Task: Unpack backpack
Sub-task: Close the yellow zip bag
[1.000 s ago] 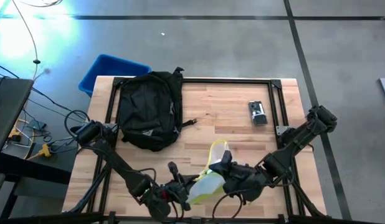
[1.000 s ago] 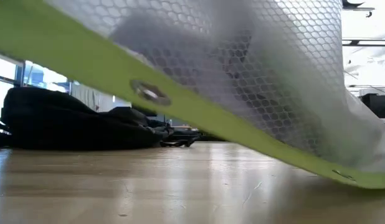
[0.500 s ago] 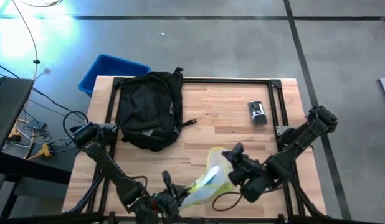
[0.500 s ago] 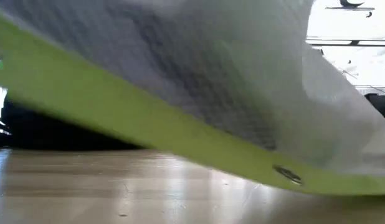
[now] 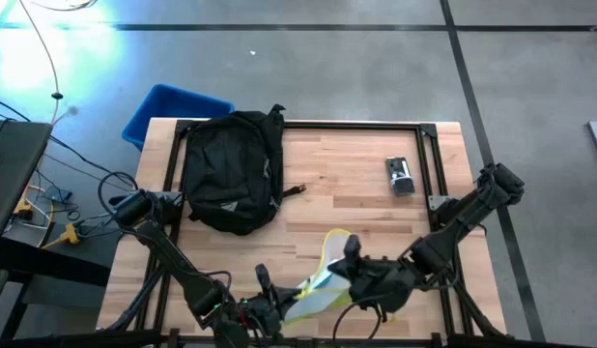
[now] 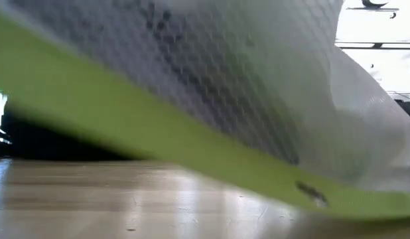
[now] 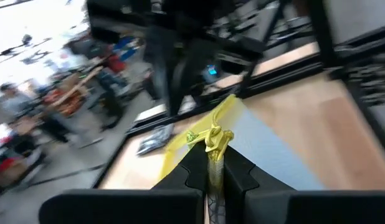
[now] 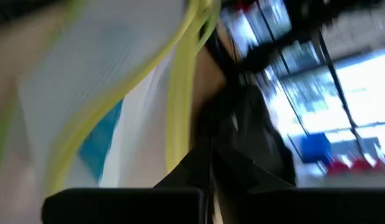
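Both tools clenched on mesh pouch (image 5: pixel 323 280) | left tool (image 7: pixel 212 163) | right tool (image 8: pixel 205 163) | backpack (image 5: pixel 231 169) closed

Backpack (image 5: pixel 232 171) lies on my table (image 5: pixel 356 184), far-left part. Bin (image 5: pixel 168 106) sits off the table's far-left corner, behind the backpack. Small device (image 5: pixel 400 176) lies far-right, well apart from the backpack. Pouch (image 5: pixel 323 275) is near the front edge, centre, between my left gripper (image 5: pixel 276 307) and right gripper (image 5: pixel 349 269).
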Robot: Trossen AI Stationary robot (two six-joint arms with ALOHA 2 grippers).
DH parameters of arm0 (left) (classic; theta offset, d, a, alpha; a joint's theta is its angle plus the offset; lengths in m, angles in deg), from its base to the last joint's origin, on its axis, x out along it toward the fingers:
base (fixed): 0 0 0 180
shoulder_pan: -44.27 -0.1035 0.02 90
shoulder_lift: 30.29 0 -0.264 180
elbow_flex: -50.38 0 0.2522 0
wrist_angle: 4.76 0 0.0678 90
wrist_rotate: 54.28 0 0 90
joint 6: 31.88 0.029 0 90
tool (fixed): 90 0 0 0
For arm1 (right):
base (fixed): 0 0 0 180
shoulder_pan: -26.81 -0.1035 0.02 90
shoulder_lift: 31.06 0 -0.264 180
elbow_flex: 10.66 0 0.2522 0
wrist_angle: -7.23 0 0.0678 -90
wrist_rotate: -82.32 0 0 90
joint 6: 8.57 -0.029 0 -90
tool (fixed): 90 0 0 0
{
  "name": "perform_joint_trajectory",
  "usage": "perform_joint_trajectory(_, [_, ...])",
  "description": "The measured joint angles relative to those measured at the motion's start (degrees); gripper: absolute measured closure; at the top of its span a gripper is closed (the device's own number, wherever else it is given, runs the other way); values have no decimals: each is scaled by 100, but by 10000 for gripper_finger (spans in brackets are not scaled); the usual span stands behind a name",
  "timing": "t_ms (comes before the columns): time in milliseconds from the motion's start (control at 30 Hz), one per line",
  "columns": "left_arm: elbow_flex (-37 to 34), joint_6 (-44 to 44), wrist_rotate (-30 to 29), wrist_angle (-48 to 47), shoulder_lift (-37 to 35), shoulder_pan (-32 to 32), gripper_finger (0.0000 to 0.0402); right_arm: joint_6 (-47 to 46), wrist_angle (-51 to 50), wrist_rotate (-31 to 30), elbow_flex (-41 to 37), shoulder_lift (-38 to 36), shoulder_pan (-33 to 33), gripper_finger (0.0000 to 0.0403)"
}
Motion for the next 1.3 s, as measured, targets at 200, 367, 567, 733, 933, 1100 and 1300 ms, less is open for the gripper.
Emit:
perform_joint_trajectory(200, [2, 79, 896, -3, 0, -4, 401, 305, 981, 1585, 2, 17, 328, 364])
perform_joint_trajectory(367, [1, 197, 1204, -5, -3, -16, 401, 660, 1341, 1708, 2, 310, 421, 294])
perform_joint_trajectory(567, [0, 173, 1243, -20, -3, -37, 401, 1342, 1966, 1773, 2, 795, 327, 239])
perform_joint_trajectory(733, [-3, 161, 1163, -57, -3, -35, 401, 1365, 2075, 1838, 2, 830, 192, 239])
perform_joint_trajectory(933, [-3, 39, 1125, -110, -14, -44, 401, 1368, 2482, 1658, 2, 842, 96, 264])
perform_joint_trajectory(1100, [-3, 2, 1085, -124, -14, -48, 401, 1365, 2561, 1660, 0, 842, 140, 295])
perform_joint_trajectory(1300, [-3, 2, 1045, -147, -16, -72, 401, 1326, 2521, 1642, -4, 842, 205, 354])
